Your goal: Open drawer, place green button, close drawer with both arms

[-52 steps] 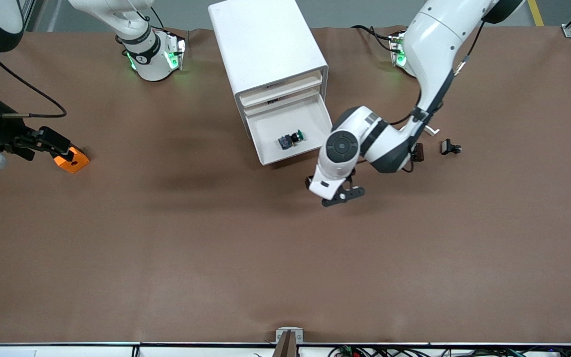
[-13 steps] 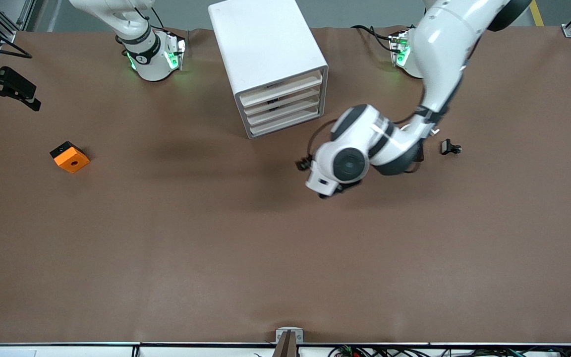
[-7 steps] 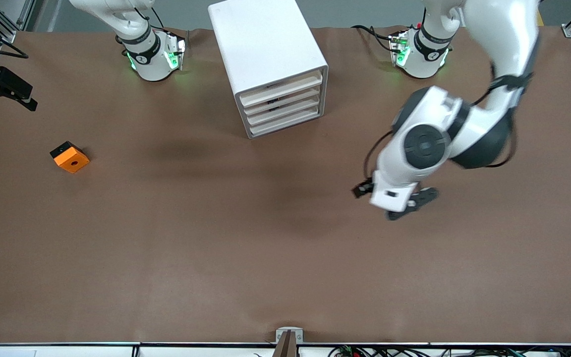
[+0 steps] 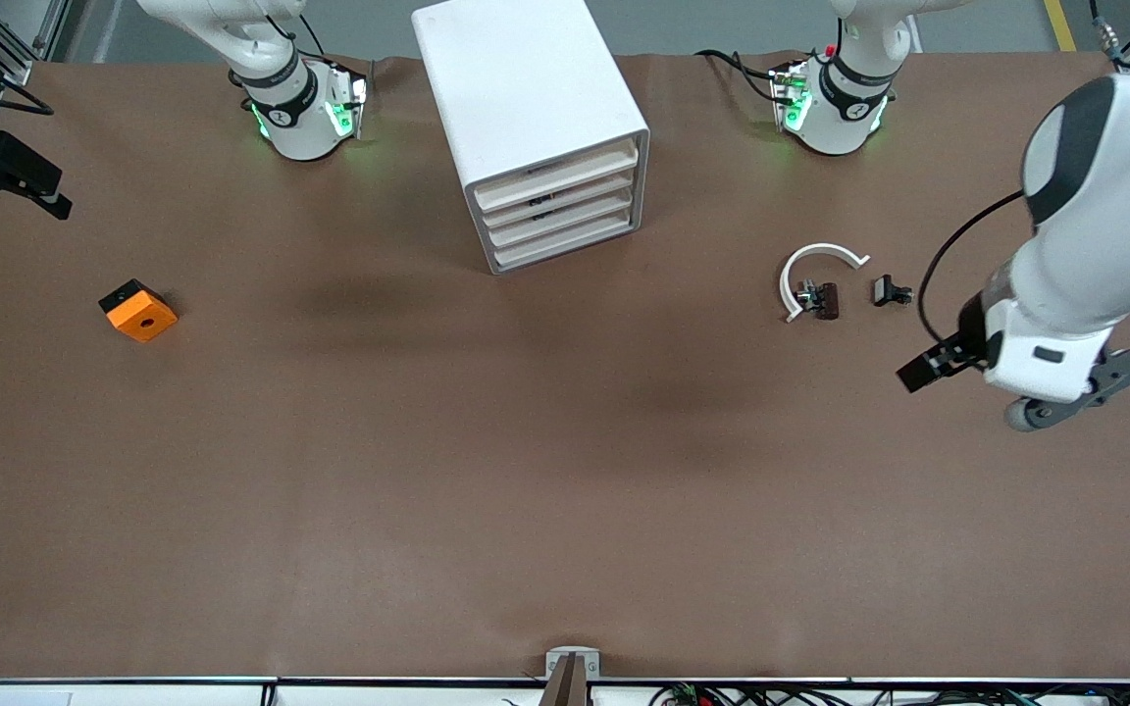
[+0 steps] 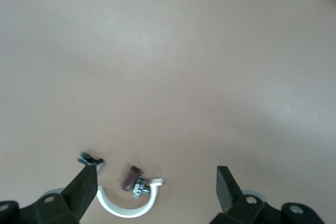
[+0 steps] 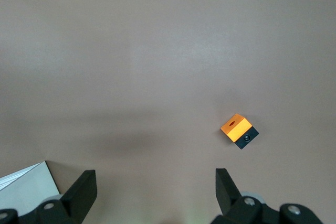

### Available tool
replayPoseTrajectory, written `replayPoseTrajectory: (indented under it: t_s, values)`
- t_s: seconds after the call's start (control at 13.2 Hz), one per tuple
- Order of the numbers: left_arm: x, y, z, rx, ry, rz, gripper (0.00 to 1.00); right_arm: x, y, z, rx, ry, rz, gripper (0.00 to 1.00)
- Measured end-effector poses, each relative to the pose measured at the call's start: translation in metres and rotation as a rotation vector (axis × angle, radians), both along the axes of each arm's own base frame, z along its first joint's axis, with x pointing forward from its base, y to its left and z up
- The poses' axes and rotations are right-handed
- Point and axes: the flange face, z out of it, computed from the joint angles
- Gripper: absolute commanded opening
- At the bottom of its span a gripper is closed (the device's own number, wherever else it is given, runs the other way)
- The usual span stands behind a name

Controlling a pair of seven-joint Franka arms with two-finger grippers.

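With all drawers point(image 4: 562, 218) flush in the cabinet point(image 4: 524, 88), task looks complete; button unseen, presumably inside. Left gripper point(image 4: 1026, 378) and right gripper point(image 6: 153, 192) hover over bare counter point(image 4: 447, 471), jaws wide, empty.

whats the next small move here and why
Probably nothing beyond parking both arms. All drawers of the cabinet sit flush and no button shows on the table. The left gripper hangs open over bare table, and the right gripper is open at the table's edge.
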Motion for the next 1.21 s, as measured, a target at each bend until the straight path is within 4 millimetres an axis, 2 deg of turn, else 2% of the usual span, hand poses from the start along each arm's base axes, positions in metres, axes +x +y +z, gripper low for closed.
replayPoseTrajectory:
  t_s: [0.23, 0.45, 0.61, 0.83, 0.98, 1.21]
  values:
    - [-0.017, 0.036, 0.04, 0.038, -0.021, -0.109, 1.0, 0.0, 0.0, 0.0, 0.0, 0.0, 0.0, 1.0]
    - [-0.045, 0.073, 0.076, -0.01, -0.03, -0.15, 1.0, 0.0, 0.0, 0.0, 0.0, -0.001, 0.0, 1.0]
    - [-0.065, 0.085, 0.094, -0.017, -0.02, -0.168, 1.0, 0.0, 0.0, 0.0, 0.0, -0.001, 0.0, 1.0]
    - [-0.08, 0.083, 0.104, -0.037, -0.019, -0.2, 1.0, 0.0, 0.0, 0.0, 0.0, -0.001, 0.0, 1.0]
    - [-0.086, 0.079, 0.101, -0.048, -0.007, -0.215, 1.0, 0.0, 0.0, 0.0, 0.0, -0.001, 0.0, 1.0]
    - [-0.097, 0.063, 0.098, -0.046, 0.006, -0.243, 1.0, 0.0, 0.0, 0.0, 0.0, -0.001, 0.0, 1.0]
